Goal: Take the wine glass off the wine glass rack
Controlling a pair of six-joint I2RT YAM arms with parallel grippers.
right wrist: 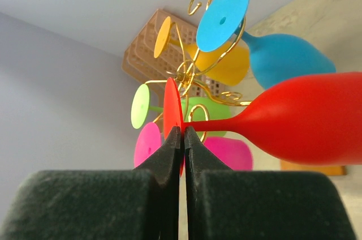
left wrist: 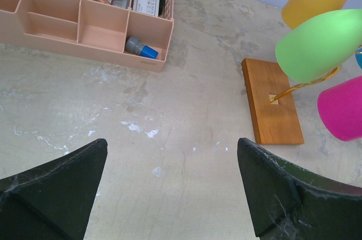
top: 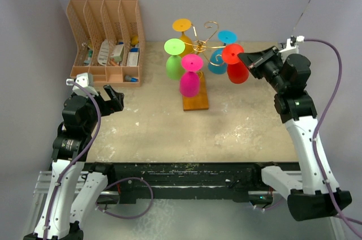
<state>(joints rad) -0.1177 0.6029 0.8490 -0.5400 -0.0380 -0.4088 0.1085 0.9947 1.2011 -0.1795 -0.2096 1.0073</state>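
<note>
The right gripper (right wrist: 182, 137) is pinching the foot disc of the red wine glass (right wrist: 305, 121), which is hanging at the right edge of the wine glass rack (right wrist: 186, 73), seemingly not yet drawn clear, while the left gripper (left wrist: 172, 146) is idling spread wide, well apart

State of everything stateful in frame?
red glass: foot pinched in right gripper, bowl down, at the rack
right gripper: shut on red glass
left gripper: open, empty
pink glass: hanging bowl down
green glass: same
yellow glass: same
blue glass: same
rack: upright
organizer: partly filled
</note>
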